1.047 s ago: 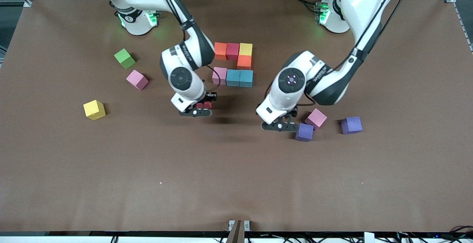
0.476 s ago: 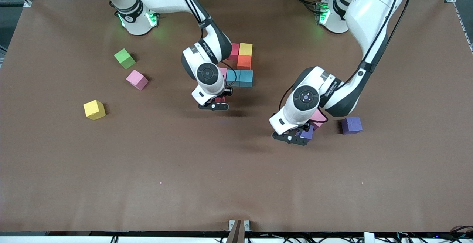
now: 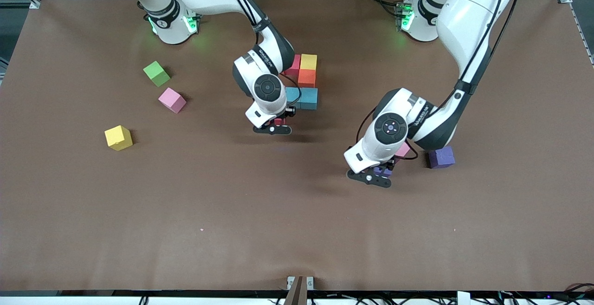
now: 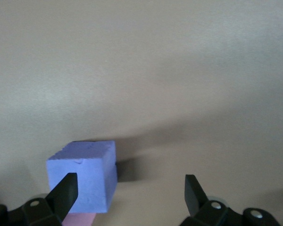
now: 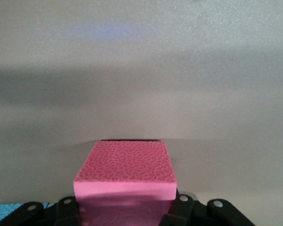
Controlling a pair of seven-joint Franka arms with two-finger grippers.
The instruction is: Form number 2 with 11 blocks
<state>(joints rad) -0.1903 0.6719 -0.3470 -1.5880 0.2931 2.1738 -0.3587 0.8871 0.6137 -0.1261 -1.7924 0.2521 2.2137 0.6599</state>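
I have the right claw [image 3: 274, 126] clamped on a red cube [image 3: 278, 121], low over the counter [image 3: 232, 212] just on the camera side of the partly built number 2 [image 3: 304, 84]; in the right wrist view that cube [image 5: 125, 174] sits squarely between the fingers [image 5: 67, 207]. Of the digit I can see a red block [image 3: 294, 65], a yellow one [image 3: 308, 61], an orange one [image 3: 306, 78] beneath it and two blue blocks side by side, the rest being covered by the right arm. My left claw [image 3: 377, 175] hangs with its jaws spread wide over a purple cube [image 3: 383, 171]; in the left wrist view the cube [image 4: 82, 176] lies by one finger [image 4: 66, 190], not centred in the gap, with a pink cube [image 3: 403, 149] touching it. A second purple cube [image 3: 441, 157] lies near, toward the left arm's end. Toward the right arm's end sit a green cube [image 3: 156, 73], a pink cube [image 3: 172, 100] and a yellow cube [image 3: 118, 137], well apart from the digit.
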